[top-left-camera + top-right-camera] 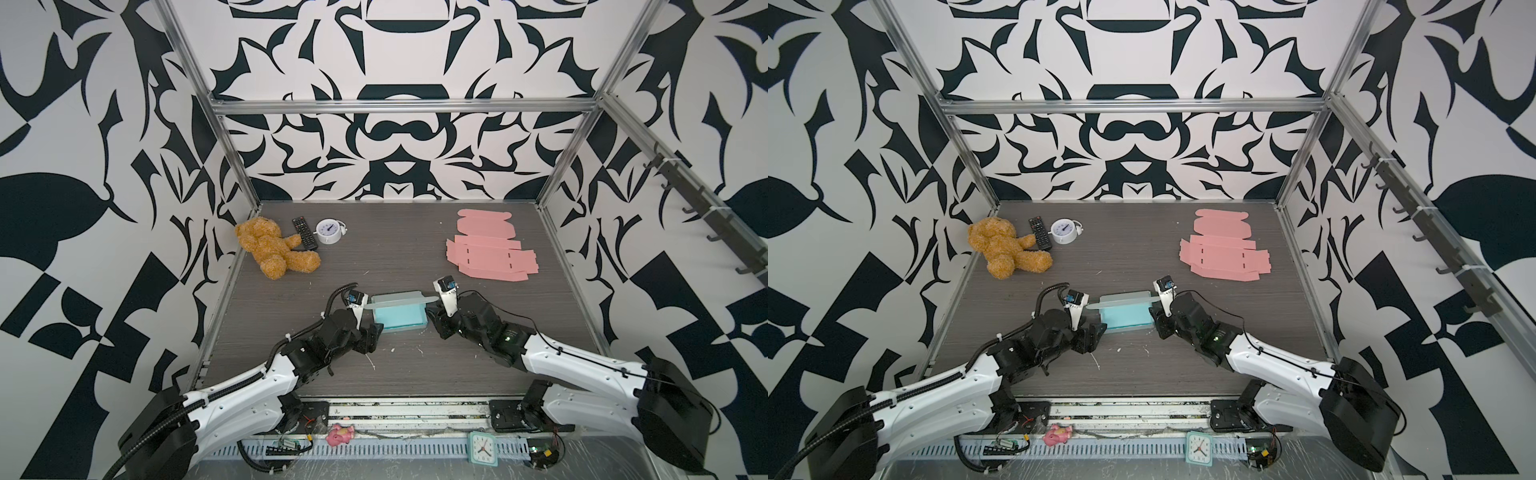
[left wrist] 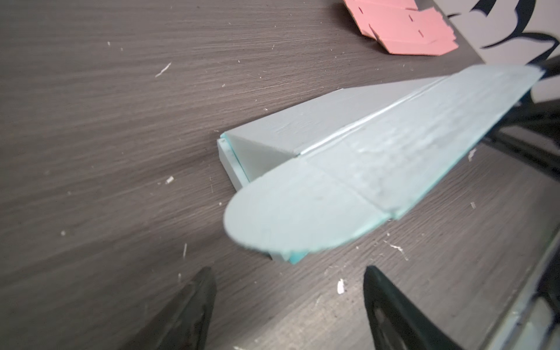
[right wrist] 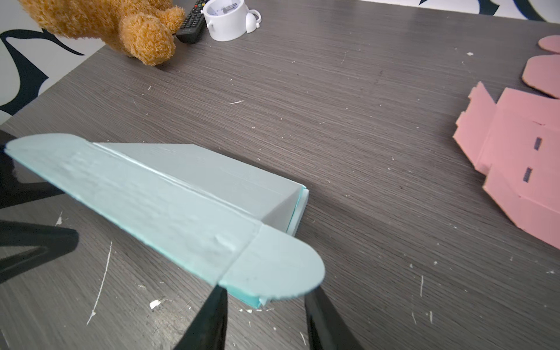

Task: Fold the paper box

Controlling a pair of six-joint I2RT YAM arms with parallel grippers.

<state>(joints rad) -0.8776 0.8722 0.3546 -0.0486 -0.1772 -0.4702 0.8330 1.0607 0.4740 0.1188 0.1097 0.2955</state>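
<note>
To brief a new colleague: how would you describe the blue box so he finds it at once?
Find the dark wooden table; the box sits near its middle, toward the front. It is light blue and stands folded with its lid raised, unlike the flat pink sheets farther back.

The paper box (image 1: pixel 400 319) is turquoise inside, and its lid's outer face is a paler grey-blue. The flat box blanks (image 1: pixel 486 255) are salmon pink with small dark slots. The table (image 1: pixel 374 257) is dark grey wood grain flecked with white. The teddy bear (image 1: pixel 270 249) is golden brown, the remote (image 1: pixel 304 233) black, the round alarm clock (image 1: pixel 328 232) white. The walls (image 1: pixel 104 124) carry a bold black-on-white abstract pattern.
</note>
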